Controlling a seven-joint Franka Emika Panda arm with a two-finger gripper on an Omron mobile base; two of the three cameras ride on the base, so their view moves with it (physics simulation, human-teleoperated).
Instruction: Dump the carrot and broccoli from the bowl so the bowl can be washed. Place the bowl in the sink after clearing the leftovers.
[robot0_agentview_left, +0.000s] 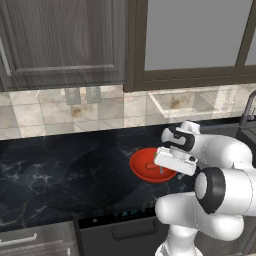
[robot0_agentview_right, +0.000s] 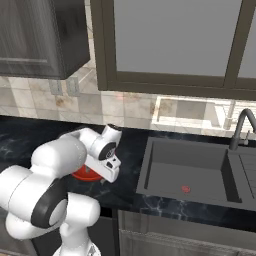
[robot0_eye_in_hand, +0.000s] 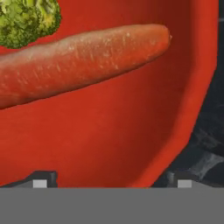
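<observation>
The bowl (robot0_eye_in_hand: 131, 144) is glossy red-orange. In it, the carrot (robot0_eye_in_hand: 78, 61) is a speckled orange-red and the broccoli (robot0_eye_in_hand: 26, 19) a mottled bright green. The countertop (robot0_agentview_left: 55, 165) is black with pale marbling; the sink (robot0_agentview_right: 190, 172), to the right, is grey.

Arm (robot0_agentview_left: 220, 192): glossy white rounded links, bulbous at the joints, each joint ringed by a dark band. Hand (robot0_agentview_left: 175, 161): white boxy block with a dark collar behind it. Finger tips (robot0_eye_in_hand: 40, 179): small, dark, each bearing a pale square mark.
</observation>
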